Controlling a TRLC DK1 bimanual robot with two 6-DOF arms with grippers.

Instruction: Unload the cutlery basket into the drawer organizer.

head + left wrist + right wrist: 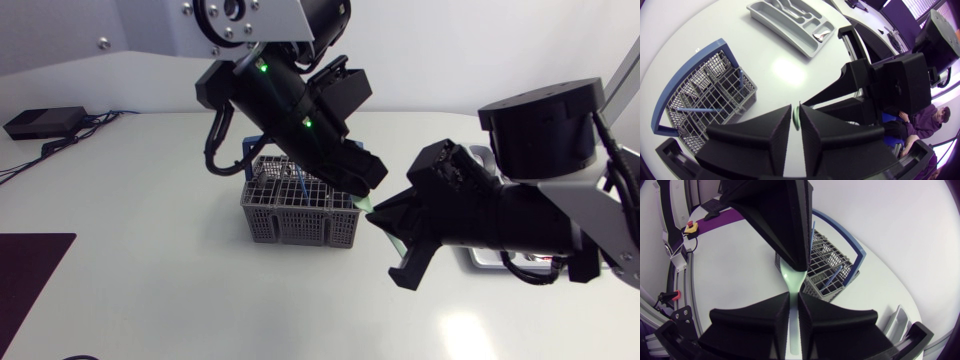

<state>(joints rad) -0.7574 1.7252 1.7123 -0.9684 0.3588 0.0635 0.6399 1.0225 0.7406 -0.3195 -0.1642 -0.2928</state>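
Observation:
A pale green utensil (368, 206) hangs in the air just right of the grey wire cutlery basket (300, 212), held from both ends. My left gripper (365, 185) comes down over the basket and is shut on its wider end (796, 116). My right gripper (385, 225) meets it from the right and is shut on the handle (792, 277), which runs between its fingers (765, 320). A blue utensil (700, 107) still stands in the basket (705, 100). The grey drawer organizer (790, 22) lies beyond, with a spoon (822, 35) in one compartment.
A black box with cables (45, 122) sits at the back left. A dark purple mat (30, 270) covers the front left corner. The basket has a blue handle (850, 245). Part of the organizer (485, 258) shows behind my right arm.

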